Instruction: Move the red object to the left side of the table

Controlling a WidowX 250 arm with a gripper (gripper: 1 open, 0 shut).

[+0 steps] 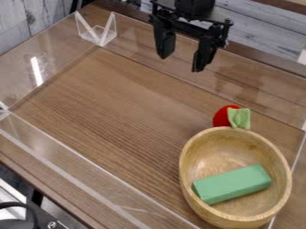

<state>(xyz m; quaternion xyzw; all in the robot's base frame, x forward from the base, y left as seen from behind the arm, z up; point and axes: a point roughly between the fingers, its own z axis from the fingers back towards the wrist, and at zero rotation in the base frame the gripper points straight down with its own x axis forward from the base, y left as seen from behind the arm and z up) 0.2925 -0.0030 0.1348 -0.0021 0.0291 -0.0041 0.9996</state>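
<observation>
At the top of the frame, right of centre: the pincer [182,52] hangs from a black arm, pointing down over the far part of the worktop.
Pincer state: its dark fingers [162,40] stand wide apart with bare air between them; it has hold of nothing and touches nothing.
Worktop [131,107]: a brown wood-grain surface fills most of the frame, running from upper left to lower right.
Walls: low clear acrylic walls [48,148] border the worktop; the near one crosses the lower left of the frame, and another runs along the left side.
Red object [226,116]: a small round red toy fruit sits on the worktop at the right of the frame, about halfway down, well apart from the pincer and below it in the picture.
Leaf: a light-green leaf piece [242,119] is attached on the fruit's right side.
Bowl: a round wooden bowl [203,143] sits in the lower right of the frame, its far rim just beside the red object; whether they touch I cannot tell.
Block: a green rectangular block [232,185] lies flat inside the bowl, slanting across its floor.
Clear stand: a folded piece of clear plastic [96,29] stands in the upper left, at the corner where the left and far walls meet.
</observation>
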